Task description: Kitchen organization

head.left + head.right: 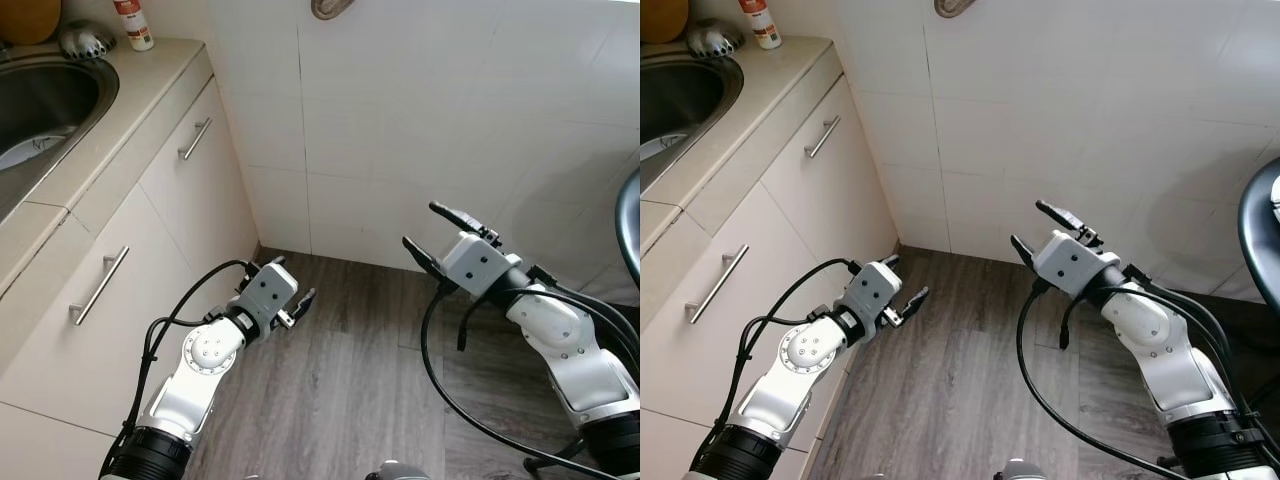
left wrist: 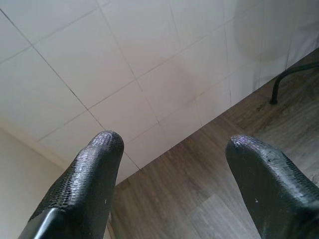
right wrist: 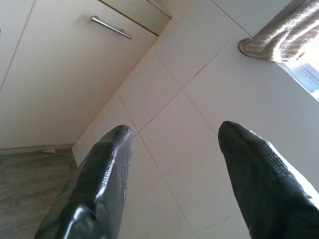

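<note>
Below, both silver arms are raised side by side over a grey wood-plank floor (image 1: pixel 330 400) in front of a white tiled wall (image 1: pixel 450 120). The left gripper (image 1: pixel 290 290) is held low beside the cream cabinet front (image 1: pixel 150 270), its two black fingers parted and nothing held between them; in the left wrist view the rounded black fingertips (image 2: pixel 99 164) are seen well apart, aimed at the line where wall and floor meet. The right gripper (image 1: pixel 432 236) is held higher and nearer the wall, its long black fingers likewise spread with nothing gripped; in the right wrist view the fingertips (image 3: pixel 109 164) are pointed at the tiles, with a brushed-metal bar handle (image 3: pixel 110 27) on a cabinet door beyond them. No single object of the tidying task can be singled out; the kitchen items in sight are all set on the beige countertop (image 1: pixel 130 90) to the robot's left, well apart from both grippers. A stainless-steel sink basin (image 1: pixel 40 110) is sunk into that counter, its long axis running along the counter's length. A small white bottle with a red label (image 1: pixel 134 25) is stood upright at the back corner of the counter, and a rounded silver metal strainer (image 1: pixel 85 40) is placed just beside it. Two horizontal metal bar handles (image 1: pixel 98 285) are fixed to the cabinet fronts below.
</note>
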Robot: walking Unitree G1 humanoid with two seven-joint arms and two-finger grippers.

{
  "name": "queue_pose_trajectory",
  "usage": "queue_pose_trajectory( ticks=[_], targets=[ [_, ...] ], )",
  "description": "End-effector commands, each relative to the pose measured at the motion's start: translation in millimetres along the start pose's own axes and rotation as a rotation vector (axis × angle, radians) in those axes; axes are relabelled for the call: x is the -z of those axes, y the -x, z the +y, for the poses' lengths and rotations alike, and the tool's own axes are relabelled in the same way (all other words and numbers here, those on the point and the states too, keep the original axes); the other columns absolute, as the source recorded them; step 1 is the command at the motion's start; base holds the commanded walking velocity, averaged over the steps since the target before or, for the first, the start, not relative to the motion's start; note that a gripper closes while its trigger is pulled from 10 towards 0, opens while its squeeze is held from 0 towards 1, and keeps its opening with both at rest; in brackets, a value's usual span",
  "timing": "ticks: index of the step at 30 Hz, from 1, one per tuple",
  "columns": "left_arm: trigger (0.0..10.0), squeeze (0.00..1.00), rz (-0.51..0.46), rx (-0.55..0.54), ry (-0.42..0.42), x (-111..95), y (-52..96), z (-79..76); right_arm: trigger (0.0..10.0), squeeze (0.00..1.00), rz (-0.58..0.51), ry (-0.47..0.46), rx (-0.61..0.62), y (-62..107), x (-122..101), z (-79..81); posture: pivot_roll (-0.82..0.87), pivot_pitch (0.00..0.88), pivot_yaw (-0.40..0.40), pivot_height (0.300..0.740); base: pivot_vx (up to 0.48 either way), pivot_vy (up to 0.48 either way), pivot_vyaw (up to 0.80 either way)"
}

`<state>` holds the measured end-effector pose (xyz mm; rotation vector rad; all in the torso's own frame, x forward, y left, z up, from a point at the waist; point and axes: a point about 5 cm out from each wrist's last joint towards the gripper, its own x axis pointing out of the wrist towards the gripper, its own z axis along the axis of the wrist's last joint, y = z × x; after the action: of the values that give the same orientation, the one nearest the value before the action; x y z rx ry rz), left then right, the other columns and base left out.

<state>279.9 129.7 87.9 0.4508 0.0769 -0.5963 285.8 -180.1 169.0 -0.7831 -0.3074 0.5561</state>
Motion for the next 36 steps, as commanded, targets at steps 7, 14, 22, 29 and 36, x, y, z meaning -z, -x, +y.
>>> queue_pose_trajectory(
  ticks=[7,14,22,29,36],
  targets=[
    [10.0,0.00,0.021,-0.009,0.010,0.6,0.2,-3.8,10.0,0.00,-0.104,0.082,-0.108,-1.3,-19.7,9.5,-0.20,0.103,0.028,0.740,0.000,0.000,0.00],
    [10.0,0.00,0.021,-0.012,0.013,1.3,-0.1,-2.9,10.0,0.00,-0.119,0.107,-0.159,1.6,-21.0,17.4,-0.20,0.089,0.028,0.740,0.000,0.000,0.00],
    [10.0,0.00,0.025,-0.015,0.014,1.9,-1.3,-2.9,10.0,0.00,-0.124,0.116,-0.169,0.0,-20.8,18.5,-0.20,0.078,0.030,0.740,0.000,0.000,0.00],
    [10.0,0.00,0.026,-0.018,0.017,1.8,-2.2,-3.2,10.0,0.00,-0.116,0.129,-0.185,1.9,-17.4,20.3,-0.20,0.083,0.030,0.740,0.000,0.000,0.00],
    [10.0,0.00,0.024,-0.038,0.018,1.6,-4.4,-4.5,10.0,0.00,-0.086,0.100,-0.192,1.6,-8.8,23.3,-0.20,0.074,0.017,0.740,0.000,0.000,0.00]
  ],
)
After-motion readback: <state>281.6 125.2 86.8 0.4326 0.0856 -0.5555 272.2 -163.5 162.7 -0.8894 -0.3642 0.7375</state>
